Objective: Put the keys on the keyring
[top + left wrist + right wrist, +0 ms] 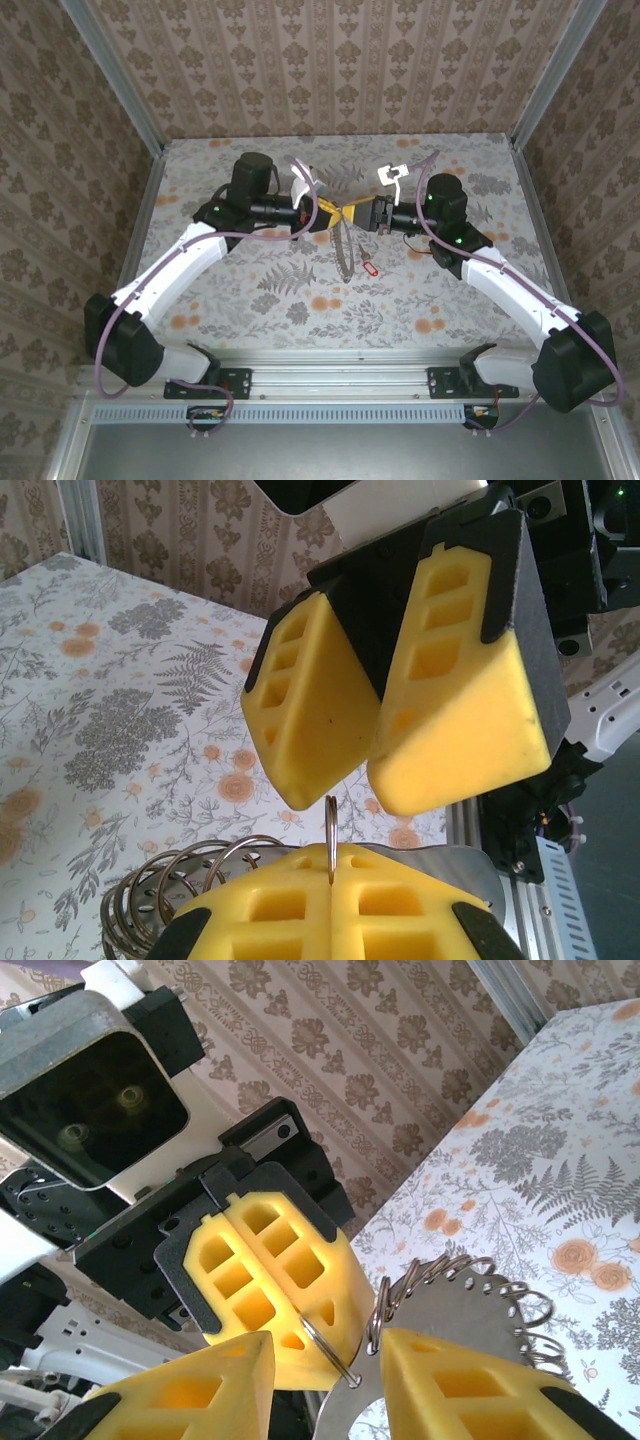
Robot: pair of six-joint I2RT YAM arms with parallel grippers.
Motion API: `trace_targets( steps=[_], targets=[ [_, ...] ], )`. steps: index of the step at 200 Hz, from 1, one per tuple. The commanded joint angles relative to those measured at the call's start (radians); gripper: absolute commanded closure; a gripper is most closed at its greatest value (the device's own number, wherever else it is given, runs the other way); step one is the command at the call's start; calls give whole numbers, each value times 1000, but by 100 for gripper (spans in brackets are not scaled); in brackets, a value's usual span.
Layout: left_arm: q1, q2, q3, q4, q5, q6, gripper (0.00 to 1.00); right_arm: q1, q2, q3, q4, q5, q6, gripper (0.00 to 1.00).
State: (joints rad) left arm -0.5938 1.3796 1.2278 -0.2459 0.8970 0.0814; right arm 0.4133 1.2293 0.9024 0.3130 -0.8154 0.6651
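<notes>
Floral-print desk (250,300), centre: the left pincer (330,868) is clamped tight on the keyring (330,832), seemingly to steady its thin edge for the right pincer (328,1348), which gapes partway around it, empty. A red-headed key (370,268) sits just beside the keyring's near end, apparently unthreaded.

1. Two robot arms, each with one gripper: left gripper (330,868), right gripper (328,1362).
2. Four yellow foam fingers (460,720), two per gripper.
3. One keyring (318,1338).
4. One red-headed key (370,268).
5. One metal plate (450,1325) carrying several wire loops; their exact number is unclear.
</notes>
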Motion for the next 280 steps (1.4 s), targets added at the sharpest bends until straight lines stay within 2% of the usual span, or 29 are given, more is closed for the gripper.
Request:
trace_targets(
  steps=[1, 102, 119, 138, 166, 197, 204, 211, 219, 244, 280],
  targets=[
    [6, 4, 38, 2, 60, -15, 100, 11, -21, 18, 41, -39, -15, 65],
    [9, 15, 56, -12, 67, -23, 100, 28, -15, 10, 43, -65, -19, 82],
    [10, 21, 61, -16, 63, -24, 100, 31, -10, 12, 38, -61, -21, 87],
    [9, 24, 67, -29, 65, -23, 100, 32, -14, 5, 39, -47, -22, 100],
    [12, 22, 74, -47, 3, -43, 100, 31, -35, -8, 40, 6, -25, 100],
    [46, -49, 14, 16, -213, -130, 75, 27, -78, -27, 37, 112, -34, 100],
    [60, -74, -12, 48, -237, -154, 73, 25, -89, -36, 50, 133, -30, 100],
    [75, -102, -38, 80, -248, -185, 66, 25, -97, -45, 67, 151, -24, 100],
    [88, -128, -60, 103, -311, -219, 59, 24, -102, -56, 87, 168, -12, 100],
    [101, -170, -82, 106, -342, -262, 57, 25, -106, -95, 201, 202, 49, 100],
    [98, -177, -95, 160, -272, -333, 57, 26, -101, -122, 336, 219, 115, 100]
  ],
)
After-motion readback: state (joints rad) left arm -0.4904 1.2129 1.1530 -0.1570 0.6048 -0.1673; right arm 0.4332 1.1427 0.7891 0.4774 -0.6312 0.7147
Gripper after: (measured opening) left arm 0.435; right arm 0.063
